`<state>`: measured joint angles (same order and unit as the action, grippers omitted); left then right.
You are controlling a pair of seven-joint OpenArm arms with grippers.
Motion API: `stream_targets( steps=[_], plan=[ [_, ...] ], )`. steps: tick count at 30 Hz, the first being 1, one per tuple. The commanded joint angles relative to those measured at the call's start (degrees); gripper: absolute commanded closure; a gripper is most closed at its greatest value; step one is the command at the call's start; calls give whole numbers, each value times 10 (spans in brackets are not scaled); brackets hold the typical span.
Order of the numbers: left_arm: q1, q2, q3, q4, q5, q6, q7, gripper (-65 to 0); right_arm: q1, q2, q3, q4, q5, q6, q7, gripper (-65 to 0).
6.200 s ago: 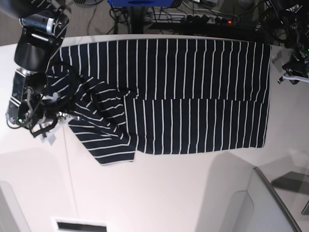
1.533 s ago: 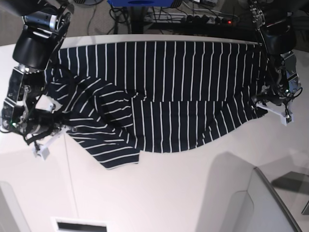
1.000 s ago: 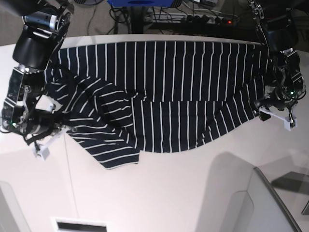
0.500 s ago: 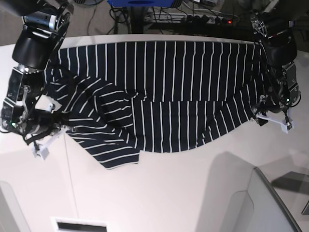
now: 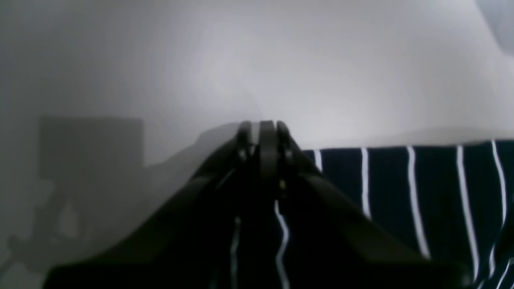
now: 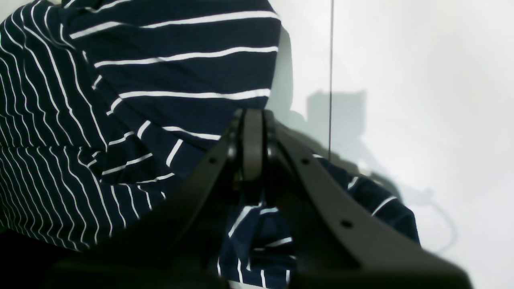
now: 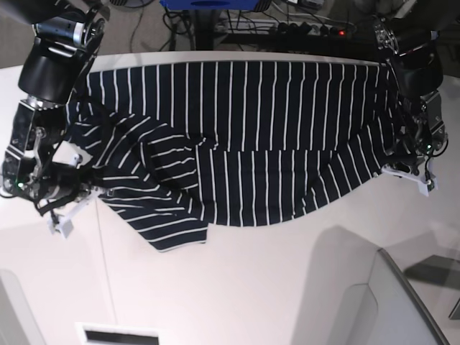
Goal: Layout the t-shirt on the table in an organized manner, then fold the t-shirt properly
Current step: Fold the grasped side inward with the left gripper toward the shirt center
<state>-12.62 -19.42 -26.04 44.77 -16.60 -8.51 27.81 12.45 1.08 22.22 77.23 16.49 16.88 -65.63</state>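
Dark striped fabric fills the lower right of the left wrist view: the left gripper is closed on the hem of the t-shirt, probably to pull it flat. In the right wrist view, the right gripper pinches a bunched sleeve. In the base view, the shirt lies wrinkled on the table.
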Motion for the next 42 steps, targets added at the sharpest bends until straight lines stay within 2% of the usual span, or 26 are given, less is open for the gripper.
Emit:
stream_targets(
  steps=[1, 6, 14, 21, 25, 34, 42],
  plan=[
    [-8, -14, -1, 23, 0, 2, -14, 0, 16, 5, -2, 9, 6, 0, 7, 0],
    [-11, -19, -1, 103, -3, 2, 44, 0, 25, 5, -3, 9, 6, 0, 27, 0],
    [-38, -19, -1, 204, 0, 2, 96, 0, 53, 6, -4, 9, 6, 1, 30, 0],
    [-53, -19, -1, 260, -4, 2, 96, 0, 86, 20, -4, 10, 6, 1, 34, 0],
    [-62, -19, -1, 281, -4, 2, 96, 0, 89, 31, -4, 9, 6, 1, 63, 0],
    [-62, -18, -1, 282, -5, 2, 96, 0, 87, 32, -4, -20, 6, 1, 85, 0],
    [-60, -19, -1, 282, -5, 2, 96, 0, 83, 32, -5, -27, 5, 2, 130, 0]
  ],
)
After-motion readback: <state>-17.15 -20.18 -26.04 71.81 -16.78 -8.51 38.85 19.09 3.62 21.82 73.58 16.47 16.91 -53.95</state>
